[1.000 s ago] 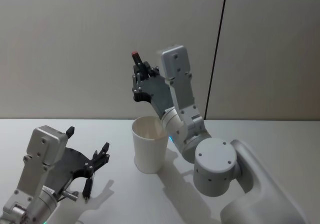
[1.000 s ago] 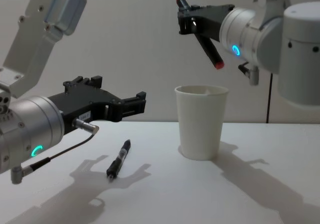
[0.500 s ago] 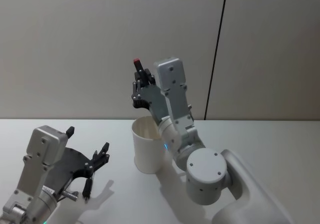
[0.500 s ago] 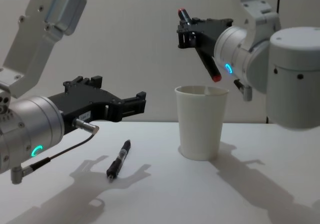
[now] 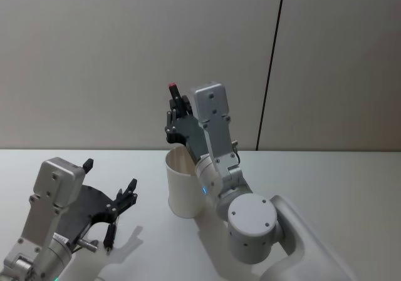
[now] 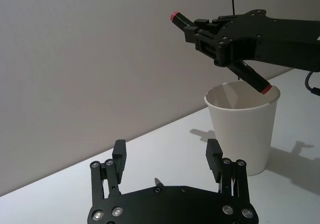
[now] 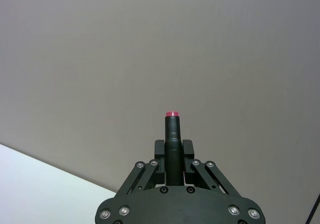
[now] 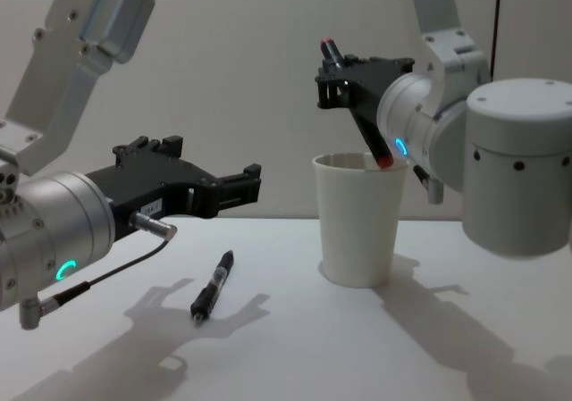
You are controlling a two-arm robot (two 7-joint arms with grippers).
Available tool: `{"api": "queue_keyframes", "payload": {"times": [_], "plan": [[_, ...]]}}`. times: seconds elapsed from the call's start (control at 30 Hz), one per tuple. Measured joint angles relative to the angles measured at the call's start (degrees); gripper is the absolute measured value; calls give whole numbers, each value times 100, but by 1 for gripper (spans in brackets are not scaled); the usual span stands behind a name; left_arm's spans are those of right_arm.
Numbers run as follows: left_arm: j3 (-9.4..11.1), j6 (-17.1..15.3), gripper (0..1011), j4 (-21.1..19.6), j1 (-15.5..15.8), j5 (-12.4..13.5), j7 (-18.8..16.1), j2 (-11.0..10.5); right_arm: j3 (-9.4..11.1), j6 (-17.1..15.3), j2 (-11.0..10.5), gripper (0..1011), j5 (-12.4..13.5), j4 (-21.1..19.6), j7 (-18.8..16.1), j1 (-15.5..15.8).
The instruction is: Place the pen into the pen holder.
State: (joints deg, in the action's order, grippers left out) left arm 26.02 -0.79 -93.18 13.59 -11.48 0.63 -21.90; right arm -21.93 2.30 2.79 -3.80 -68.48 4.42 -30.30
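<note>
Left gripper [image 6: 166, 145] low at near left, fingers apart, holding nothing. Spare black pen [image 8: 212, 284] lies flat on the table [image 8: 295, 352] just beyond it, half hidden by the gripper in head view. Pen holder [image 8: 359, 227] upright mid-table. Right gripper [image 8: 342, 75] above it, clamped on the red-ended pen [image 8: 368, 133], which is tilted. Lower end sits at rim level; can't tell if it's inside.

- The right gripper [image 8: 342, 72] is coming down toward the cup [image 8: 359, 227], clamped on the pen [image 8: 370, 136].
- The pen's lower tip is dipping to the cup's rim.
- Its arm is swinging leftward.
</note>
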Motion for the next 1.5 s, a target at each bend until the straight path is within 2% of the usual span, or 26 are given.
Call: {"api": "queue_keyframes", "payload": {"times": [1.17, 1.3, 1.33, 1.37, 1.47, 1.5], "plan": [[0, 0, 1003, 0, 0, 0, 0, 0, 90, -147, 97, 213, -130, 161, -88, 142], [0, 0, 1003, 0, 0, 0, 0, 0, 95, -156, 99, 344, -137, 161, -93, 152], [0, 0, 1003, 0, 0, 0, 0, 0, 95, -157, 100, 344, -137, 160, -94, 154], [0, 0, 1003, 0, 0, 0, 0, 0, 95, -158, 100, 406, -138, 161, -94, 155], [0, 0, 1003, 0, 0, 0, 0, 0, 98, -163, 101, 491, -141, 160, -96, 159], [0, 0, 1003, 0, 0, 0, 0, 0, 98, -166, 102, 550, -142, 159, -97, 160]]}}
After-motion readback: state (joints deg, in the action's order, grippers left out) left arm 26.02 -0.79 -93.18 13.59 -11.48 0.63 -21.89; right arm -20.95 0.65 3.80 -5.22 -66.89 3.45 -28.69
